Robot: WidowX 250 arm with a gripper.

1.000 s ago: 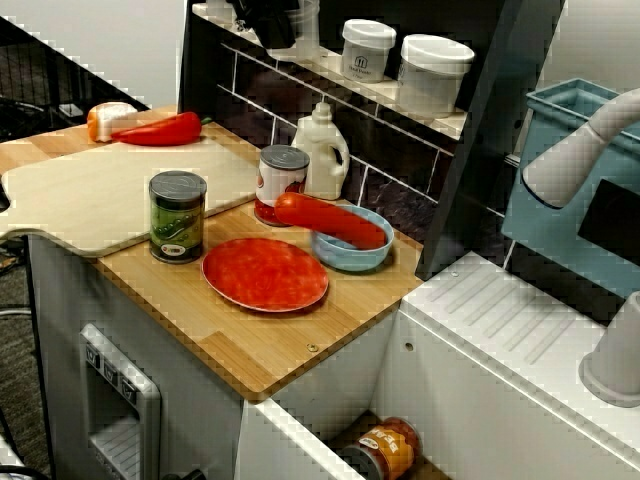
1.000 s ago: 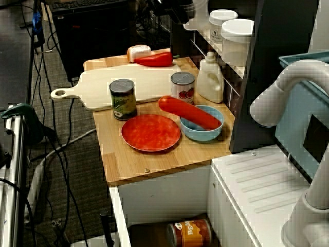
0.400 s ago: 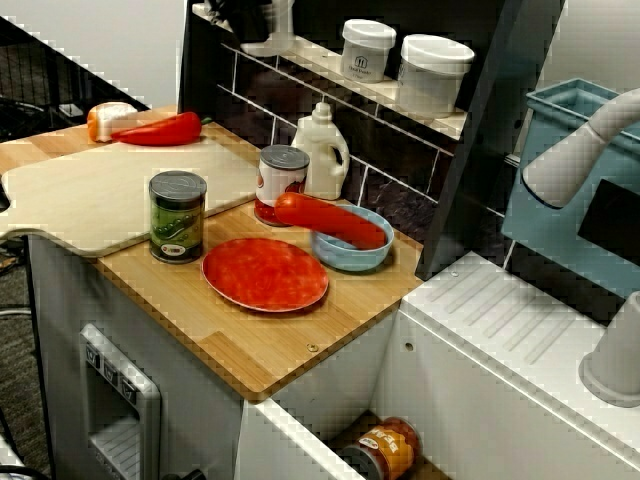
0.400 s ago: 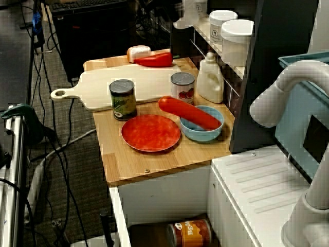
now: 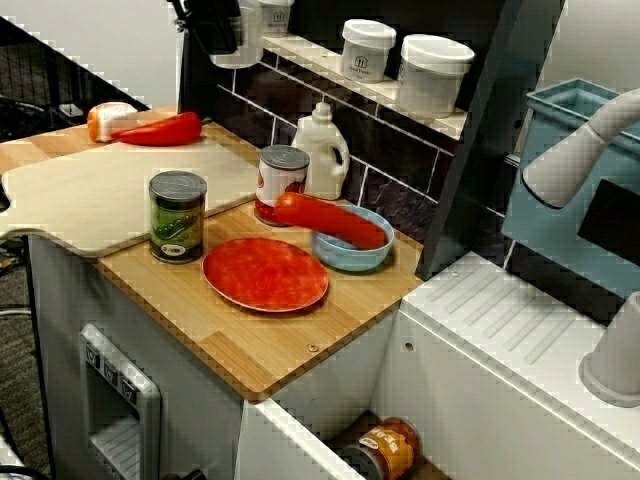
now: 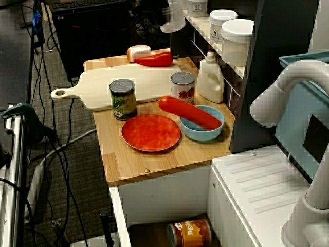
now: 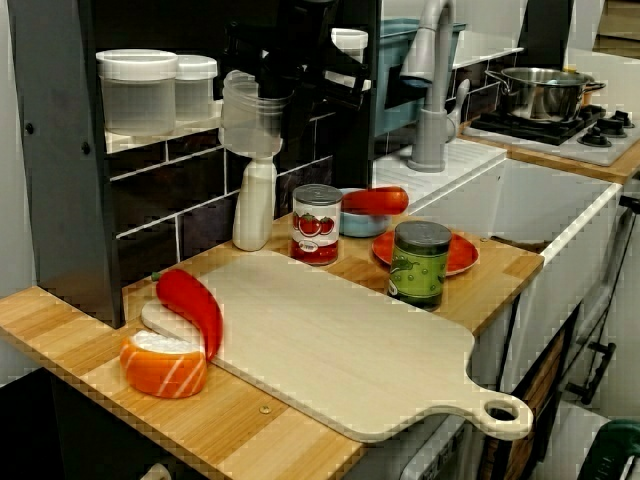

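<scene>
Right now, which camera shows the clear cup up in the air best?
The view along the cutting board: the whole clear cup shows, lifted before the shelf. The front counter view and the high side view catch it at their top edges, partly cut off.

Two raised views face the counter from the faucet side; the third, low, looks back across the cutting board (shared by all).

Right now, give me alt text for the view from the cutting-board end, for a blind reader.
A dark robot gripper holds a clear plastic container in the air, over a white bottle in this framing, beside a shelf of white-lidded jars. On the wooden counter below, a tomato can and a green can stand by a pale cutting board.
</scene>
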